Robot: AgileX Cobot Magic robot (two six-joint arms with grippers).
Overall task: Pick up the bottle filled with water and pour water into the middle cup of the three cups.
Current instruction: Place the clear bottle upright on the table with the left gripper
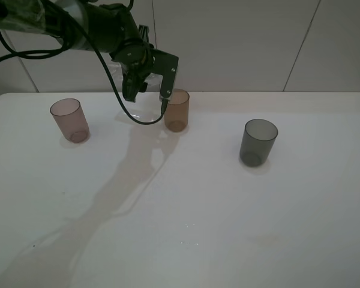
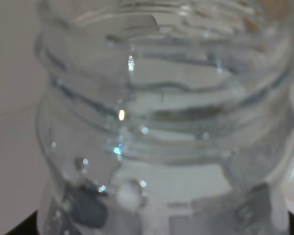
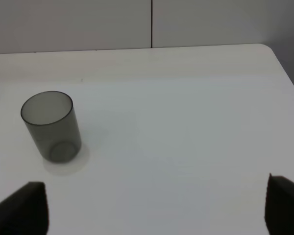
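Note:
My left gripper (image 1: 147, 96) is shut on the clear bottle (image 2: 161, 122), which fills the left wrist view with its wide threaded neck and no cap. In the exterior high view the bottle (image 1: 142, 86) barely shows between the dark fingers, standing on the table just left of the amber-brown middle cup (image 1: 177, 110). The pinkish-mauve cup (image 1: 69, 119) stands at the left and the smoky dark-grey cup (image 1: 258, 141) at the right; the grey cup also shows in the right wrist view (image 3: 51, 126). My right gripper (image 3: 157, 205) is open and empty, well short of the grey cup.
The white table (image 1: 186, 204) has a pale wall close behind its far edge. The left arm and its black cable (image 1: 117, 96) hang over the back left of the table. The table's right corner (image 3: 264, 49) shows in the right wrist view.

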